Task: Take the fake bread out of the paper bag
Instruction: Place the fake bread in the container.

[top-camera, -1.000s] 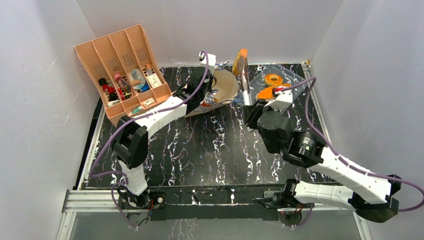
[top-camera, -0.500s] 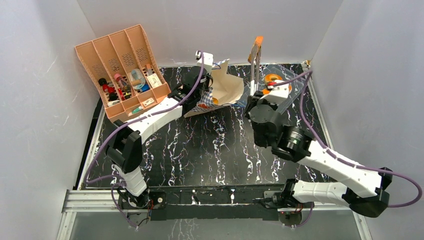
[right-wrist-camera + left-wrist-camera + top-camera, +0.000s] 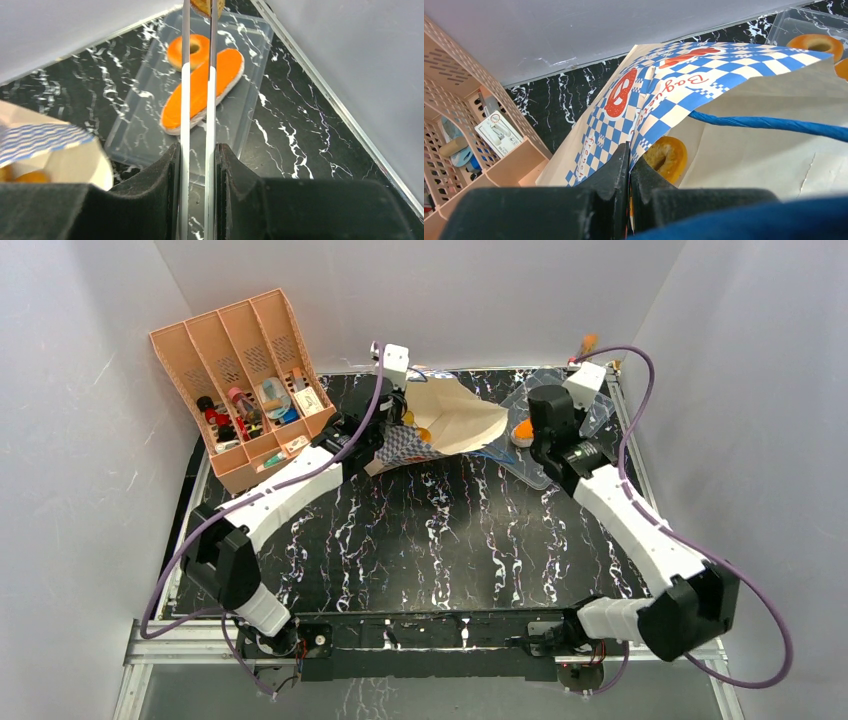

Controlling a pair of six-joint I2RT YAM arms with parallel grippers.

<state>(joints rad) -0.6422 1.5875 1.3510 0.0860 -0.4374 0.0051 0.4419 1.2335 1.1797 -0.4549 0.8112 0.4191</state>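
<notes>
The paper bag [image 3: 455,425] held by its rim, tongs [image 3: 185,100] over the tray [image 3: 135,130].
Left gripper [image 3: 629,160] is closed tight on the paper bag near the table's far edge, a bagel [image 3: 674,152] inside; right gripper [image 3: 198,150] clamps the tongs above the far-right-corner tray, which holds a loaf [image 3: 225,70] and a second bagel [image 3: 175,52].

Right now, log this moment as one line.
left gripper shut on paper bag | right gripper shut on tongs | fake bread in paper bag
</notes>
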